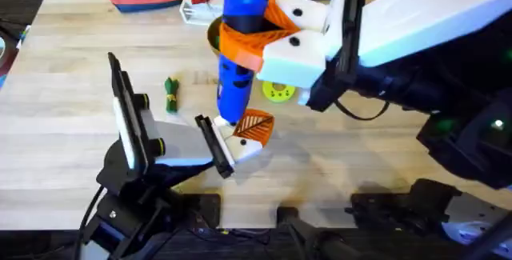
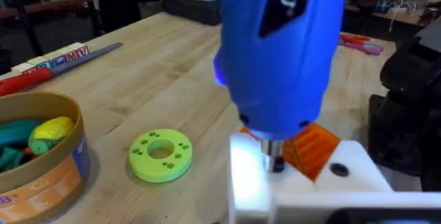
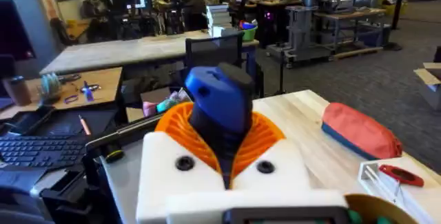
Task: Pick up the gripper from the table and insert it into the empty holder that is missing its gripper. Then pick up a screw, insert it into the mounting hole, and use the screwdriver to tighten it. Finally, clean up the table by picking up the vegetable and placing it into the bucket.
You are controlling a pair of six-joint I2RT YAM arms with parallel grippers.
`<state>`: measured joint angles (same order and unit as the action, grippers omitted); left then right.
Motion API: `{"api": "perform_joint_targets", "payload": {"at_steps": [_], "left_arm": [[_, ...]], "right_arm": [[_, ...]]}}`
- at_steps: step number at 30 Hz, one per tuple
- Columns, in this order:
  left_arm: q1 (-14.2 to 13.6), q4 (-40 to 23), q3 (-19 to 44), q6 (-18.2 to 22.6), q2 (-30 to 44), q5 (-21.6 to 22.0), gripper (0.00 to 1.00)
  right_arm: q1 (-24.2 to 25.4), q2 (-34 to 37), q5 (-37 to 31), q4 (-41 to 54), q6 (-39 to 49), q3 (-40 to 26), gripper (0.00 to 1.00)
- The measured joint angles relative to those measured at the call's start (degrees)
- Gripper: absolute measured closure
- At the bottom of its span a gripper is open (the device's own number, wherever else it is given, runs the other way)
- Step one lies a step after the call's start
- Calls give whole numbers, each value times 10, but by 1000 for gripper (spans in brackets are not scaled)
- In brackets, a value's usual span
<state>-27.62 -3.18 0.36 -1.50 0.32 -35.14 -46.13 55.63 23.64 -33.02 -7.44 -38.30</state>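
Right fingers pinching the screwdriver upright over the left arm's holder

The right fingers (image 1: 268, 32) are clamping the blue screwdriver (image 1: 238, 48), its tip pressing down at the white holder (image 1: 240, 146) bearing the orange gripper (image 1: 256, 124). The left fingers (image 2: 303, 182) are pressed together. The green vegetable (image 1: 171, 94) is lying on the desk (image 1: 72, 76) beyond the holder, well apart; the bucket (image 2: 41, 158) is standing behind the screwdriver.

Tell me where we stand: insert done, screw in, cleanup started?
Insert looks done: the orange gripper sits on the white holder. In hand: the right gripper holds the blue screwdriver upright, tip down at the holder, so it seems to be tightening. Left: the vegetable lies on the table, outside the bucket.
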Motion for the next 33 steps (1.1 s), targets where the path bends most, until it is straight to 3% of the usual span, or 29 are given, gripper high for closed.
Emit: {"api": "perform_joint_targets", "payload": {"at_steps": [33], "left_arm": [[0, 0, 0, 0, 0, 0, 994]], "right_arm": [[0, -8, 0, 3, 2, 0, 995]]}}
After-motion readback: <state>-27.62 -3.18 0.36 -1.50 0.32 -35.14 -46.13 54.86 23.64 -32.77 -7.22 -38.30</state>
